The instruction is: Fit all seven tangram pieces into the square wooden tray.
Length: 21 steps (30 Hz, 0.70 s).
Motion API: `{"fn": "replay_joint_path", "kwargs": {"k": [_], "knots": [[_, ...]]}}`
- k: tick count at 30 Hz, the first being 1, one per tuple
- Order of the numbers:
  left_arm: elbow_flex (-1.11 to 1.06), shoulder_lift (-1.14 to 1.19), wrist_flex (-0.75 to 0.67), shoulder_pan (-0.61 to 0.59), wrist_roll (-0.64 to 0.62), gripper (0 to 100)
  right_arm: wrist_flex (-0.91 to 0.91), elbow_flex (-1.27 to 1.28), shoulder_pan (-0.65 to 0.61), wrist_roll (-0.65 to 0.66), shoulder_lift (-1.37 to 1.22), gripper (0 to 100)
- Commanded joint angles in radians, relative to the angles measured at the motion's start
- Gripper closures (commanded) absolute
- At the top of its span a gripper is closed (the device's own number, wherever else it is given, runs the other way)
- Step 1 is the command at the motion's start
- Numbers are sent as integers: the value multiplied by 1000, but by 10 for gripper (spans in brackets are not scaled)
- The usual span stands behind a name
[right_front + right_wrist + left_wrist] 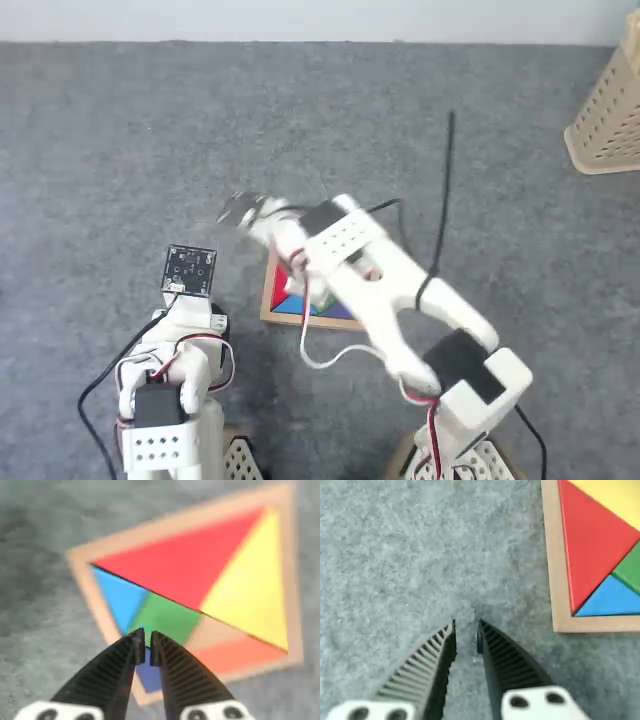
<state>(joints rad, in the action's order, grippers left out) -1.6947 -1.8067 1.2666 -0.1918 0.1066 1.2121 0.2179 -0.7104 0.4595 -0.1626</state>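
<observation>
**Tray.** The square wooden tray (82,582) lies flat on the grey carpet (395,555), just ahead of the two arm bases. In the high view the right arm (400,290) reaches across it and covers most of it.

**Pieces seated.** Six coloured pieces are counted inside the rim:
- a large red triangle (175,567)
- a large yellow triangle (250,585) beside it
- a small blue triangle (120,597)
- a green square (167,620) touching the blue and red pieces
- an orange piece (235,655) along one edge
- a dark blue piece (147,675) at a corner, partly hidden behind the gripper tips

All six appear flush, and none is seen riding up on the rim.

**Outstanding.** A small tan triangular patch (212,632) sits between the green square and the orange piece. Whether it is an empty slot or a wood-coloured piece cannot be told. If it is empty, the task is judged one piece short of done. No loose piece is seen on the carpet.

**Right gripper.** The right gripper (145,640) hangs over the tray where the green square meets the dark blue piece. Its fingers are drawn almost together with only a sliver between them, and nothing is clamped.

**Left gripper.** The left gripper (466,627) hangs over bare carpet beside a tray corner, apart from the rim. Its fingers stand a narrow gap apart and hold nothing.

**Other.** A beige perforated basket (610,110) stands at the far edge of the table, well apart from the tray.
</observation>
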Motion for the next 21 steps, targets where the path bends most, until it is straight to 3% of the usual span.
{"fn": "replay_joint_path", "kwargs": {"k": [1, 12, 21], "knots": [[10, -21, 0, 2, -8, 929, 2, -6, 62, -55, 94, 992], [10, -21, 0, 2, -8, 929, -116, 628, 108, -77, 809, 991], [10, -21, 0, 2, -8, 929, -116, 1025, 476, -63, 1287, 988]]}}
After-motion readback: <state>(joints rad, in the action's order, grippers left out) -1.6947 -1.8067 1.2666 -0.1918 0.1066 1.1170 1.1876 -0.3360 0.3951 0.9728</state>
